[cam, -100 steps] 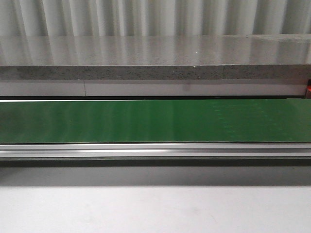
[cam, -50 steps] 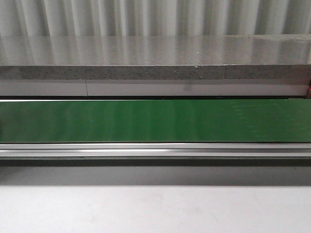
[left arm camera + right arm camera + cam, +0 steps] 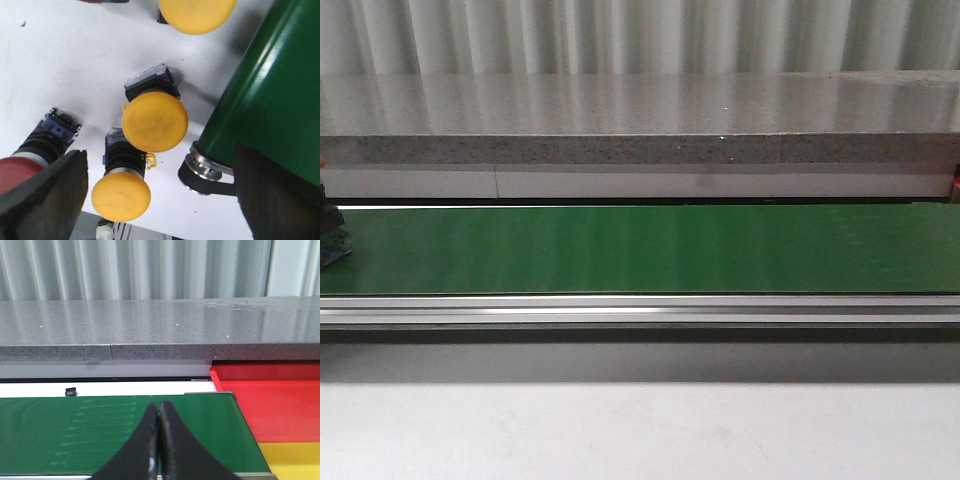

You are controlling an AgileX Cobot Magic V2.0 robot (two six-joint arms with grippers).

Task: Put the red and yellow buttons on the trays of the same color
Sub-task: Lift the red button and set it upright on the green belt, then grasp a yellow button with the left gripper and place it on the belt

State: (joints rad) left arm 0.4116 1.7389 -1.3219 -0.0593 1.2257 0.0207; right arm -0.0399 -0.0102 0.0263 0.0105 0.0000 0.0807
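Yellow mushroom-head push buttons (image 3: 155, 121) lie on the white surface (image 3: 65, 65) beneath the wide-open left hand (image 3: 150, 200) — picking one comes next; the right hand (image 3: 159, 450) is closed, empty.

Light is even and bright across all three views, apparently from above. In the front view the green belt (image 3: 650, 248) carries soft vertical bands of sheen, and a dark shadow strip lies just below the aluminium rail (image 3: 640, 310) on the belt's near side. The grey stone ledge (image 3: 640, 105) beyond the belt mirrors the corrugated wall in pale streaks. In the left wrist view the belt's curved end shows a white glare stripe, the yellow buttons (image 3: 155, 121) beside it cast soft shadows, and the dark fingers (image 3: 45, 197) are blurred. In the right wrist view the fingertips (image 3: 150, 440) are soft too.
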